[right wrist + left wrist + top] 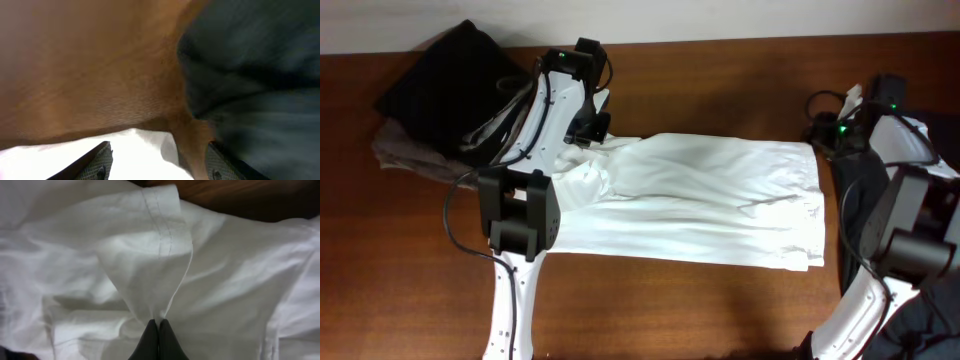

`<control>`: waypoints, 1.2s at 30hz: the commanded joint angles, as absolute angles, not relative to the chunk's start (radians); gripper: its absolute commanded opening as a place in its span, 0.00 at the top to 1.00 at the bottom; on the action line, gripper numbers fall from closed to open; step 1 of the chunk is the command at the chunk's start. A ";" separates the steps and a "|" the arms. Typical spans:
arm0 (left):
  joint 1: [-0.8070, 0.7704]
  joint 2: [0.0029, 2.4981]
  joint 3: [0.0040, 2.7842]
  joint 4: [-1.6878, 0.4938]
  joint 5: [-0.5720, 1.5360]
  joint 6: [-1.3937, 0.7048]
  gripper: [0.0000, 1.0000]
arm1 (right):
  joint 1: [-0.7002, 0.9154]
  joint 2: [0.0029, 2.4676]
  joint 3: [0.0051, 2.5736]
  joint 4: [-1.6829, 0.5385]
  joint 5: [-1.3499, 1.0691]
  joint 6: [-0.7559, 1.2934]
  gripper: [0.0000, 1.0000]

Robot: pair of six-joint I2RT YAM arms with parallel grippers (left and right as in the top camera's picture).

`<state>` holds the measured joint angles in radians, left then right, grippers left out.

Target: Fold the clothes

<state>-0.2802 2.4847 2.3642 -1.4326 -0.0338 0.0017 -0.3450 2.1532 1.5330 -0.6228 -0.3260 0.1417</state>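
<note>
Overhead looks straight down on the worktop (pixel 700 310); left wrist hangs close above the white shirt (pixel 225 280); right wrist, low, catches that shirt's edge too.

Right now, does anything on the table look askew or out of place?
Nothing looks damaged or spilled. The white shirt lies flat except at its left end, which is bunched and drawn into a peak where the left pincer pinches it below a stitched hem. A black garment sits heaped at the far left corner.

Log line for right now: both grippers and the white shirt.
left gripper: shut on white shirt | right gripper: open, empty, over shirt's edge | shirt: lying across table
</note>
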 commanded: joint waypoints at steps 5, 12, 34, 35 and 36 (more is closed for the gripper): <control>-0.274 2.392 2.378 -1.511 -0.023 -0.015 1.00 | -0.328 2.225 1.541 -0.624 -0.402 0.134 0.57; -0.262 2.391 2.378 -1.559 -0.023 -0.015 0.99 | -0.343 2.153 1.544 -0.712 -0.412 0.127 0.96; -0.221 2.124 1.982 -1.687 0.038 0.003 1.00 | -0.342 1.826 1.541 -1.412 -0.100 0.139 0.96; -0.221 2.114 1.952 -1.687 0.038 0.003 1.00 | -0.342 1.826 1.539 -1.420 -0.074 0.139 0.96; -0.220 2.098 1.884 -1.683 0.038 0.003 0.99 | -0.342 1.826 1.527 -1.424 -0.054 0.140 0.96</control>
<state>-0.2176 2.1555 1.9907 -1.6913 0.0269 -0.0010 -0.3397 1.8374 1.5391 -1.4143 -0.1291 0.1455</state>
